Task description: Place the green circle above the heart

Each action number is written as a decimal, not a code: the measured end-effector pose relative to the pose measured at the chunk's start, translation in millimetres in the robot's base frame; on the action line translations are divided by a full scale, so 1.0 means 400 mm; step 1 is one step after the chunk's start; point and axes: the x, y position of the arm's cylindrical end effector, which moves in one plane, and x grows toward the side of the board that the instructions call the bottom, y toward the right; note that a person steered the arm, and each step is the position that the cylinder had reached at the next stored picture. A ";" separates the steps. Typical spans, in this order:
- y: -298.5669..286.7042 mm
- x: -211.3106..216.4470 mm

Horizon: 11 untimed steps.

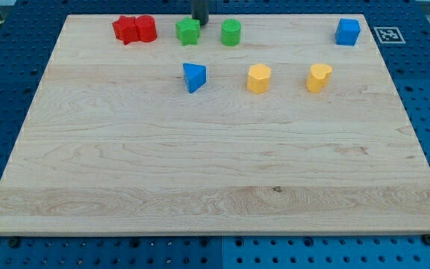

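Note:
The green circle (231, 33) stands near the view's top, right of a green star-shaped block (188, 31). The yellow heart (319, 77) lies further right and lower. My tip (200, 22) is at the view's top edge, just above and between the two green blocks, closer to the green star. It touches neither, as far as I can see. The rod is cut off by the top of the view.
A red star (126, 30) and a red cylinder (146, 28) sit together at the top left. A blue triangle (194, 76) and a yellow hexagon (258, 78) lie in the heart's row. A blue cube (347, 32) is at the top right. The wooden board (215, 172) rests on a blue pegboard.

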 end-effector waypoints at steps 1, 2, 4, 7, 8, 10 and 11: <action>0.028 0.060; 0.031 0.088; 0.103 0.088; 0.346 0.088; 0.385 0.088; 0.417 0.024; 0.462 0.041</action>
